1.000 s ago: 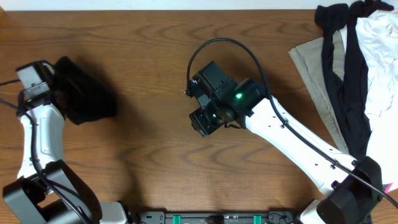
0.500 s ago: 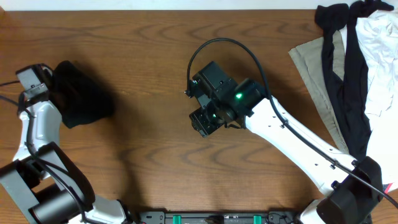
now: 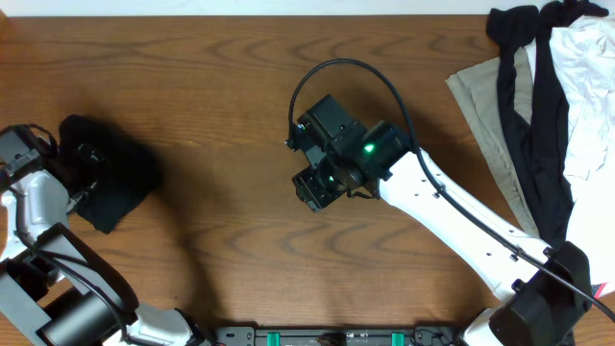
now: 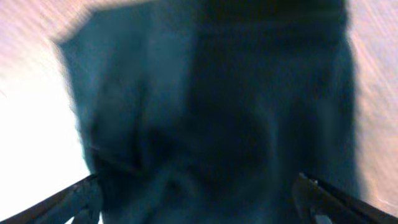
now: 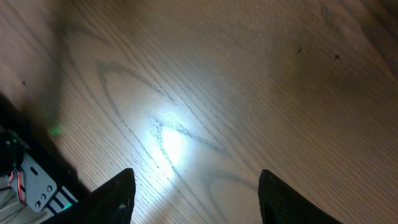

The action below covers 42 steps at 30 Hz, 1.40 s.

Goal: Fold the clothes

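Observation:
A small folded black garment point(image 3: 115, 173) lies at the table's far left. My left gripper point(image 3: 79, 171) is at its left edge, reaching in from the table's side. In the left wrist view the dark cloth point(image 4: 211, 106) fills the frame, blurred, and the left gripper point(image 4: 199, 190) stands open, one fingertip at each bottom corner with the cloth lying between them. My right gripper point(image 3: 309, 188) hovers over bare wood at the table's middle. The right wrist view shows this gripper point(image 5: 196, 183) open, with only wood grain between its fingers.
A pile of unfolded clothes sits at the right edge: a beige cloth point(image 3: 485, 106), a long black garment point(image 3: 548, 115) draped over it and a white shirt point(image 3: 591, 86). The right arm point(image 3: 461, 216) crosses the table diagonally from the front right.
The left arm has pulled to the left and the black garment has shifted left with it. The left jaws have opened wide. The right arm has not moved.

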Motion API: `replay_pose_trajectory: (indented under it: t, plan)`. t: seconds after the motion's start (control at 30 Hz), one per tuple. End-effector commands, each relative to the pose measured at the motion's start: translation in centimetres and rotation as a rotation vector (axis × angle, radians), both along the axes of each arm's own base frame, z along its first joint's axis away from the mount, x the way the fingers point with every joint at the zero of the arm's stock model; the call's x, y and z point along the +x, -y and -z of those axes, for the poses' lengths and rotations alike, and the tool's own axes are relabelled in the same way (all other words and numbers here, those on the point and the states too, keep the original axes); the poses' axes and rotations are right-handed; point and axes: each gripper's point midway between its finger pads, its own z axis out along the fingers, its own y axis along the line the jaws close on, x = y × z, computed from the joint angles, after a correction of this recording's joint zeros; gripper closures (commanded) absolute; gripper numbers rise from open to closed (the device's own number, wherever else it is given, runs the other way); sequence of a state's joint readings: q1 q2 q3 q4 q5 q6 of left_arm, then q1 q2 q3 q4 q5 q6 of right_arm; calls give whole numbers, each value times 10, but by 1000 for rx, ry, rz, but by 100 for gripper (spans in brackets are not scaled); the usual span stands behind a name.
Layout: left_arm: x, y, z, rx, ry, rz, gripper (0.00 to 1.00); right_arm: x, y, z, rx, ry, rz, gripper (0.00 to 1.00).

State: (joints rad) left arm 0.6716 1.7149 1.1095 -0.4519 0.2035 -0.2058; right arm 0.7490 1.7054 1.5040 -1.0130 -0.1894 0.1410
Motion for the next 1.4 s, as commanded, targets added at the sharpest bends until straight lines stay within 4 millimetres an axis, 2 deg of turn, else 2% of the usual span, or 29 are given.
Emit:
replay_pose_trajectory:
  t: [0.0,0.13,0.3,0.47,0.57,0.67,0.83,1.0,1.2,1.37]
  plan:
    - [17,27,-15,-172,120,20,2,1,3,-2,-1,13,-11,38]
    - [26,42,-37,-245,210,44,2,0,4,0,-6,8,-11,37]
    - [25,41,-80,-222,303,-27,2,-2,8,8,-24,-9,-7,37]
    - [21,41,-120,-147,387,-26,2,-1,7,9,-20,-4,-5,37]
    - [19,41,-131,-113,406,-30,2,0,7,8,-17,-2,-2,37]
    - [27,42,-132,-107,426,-8,2,0,7,8,-17,-2,-2,37]
    - [50,40,-117,-159,464,39,2,-1,7,9,-19,-5,-2,38]
    - [66,25,-78,-192,439,30,2,-3,9,10,-28,-15,-2,38]
    - [46,-9,-15,-253,330,-74,2,-7,13,11,-46,-34,-3,38]
    - [8,-33,37,-328,208,-209,2,-8,14,12,-49,-38,-2,38]
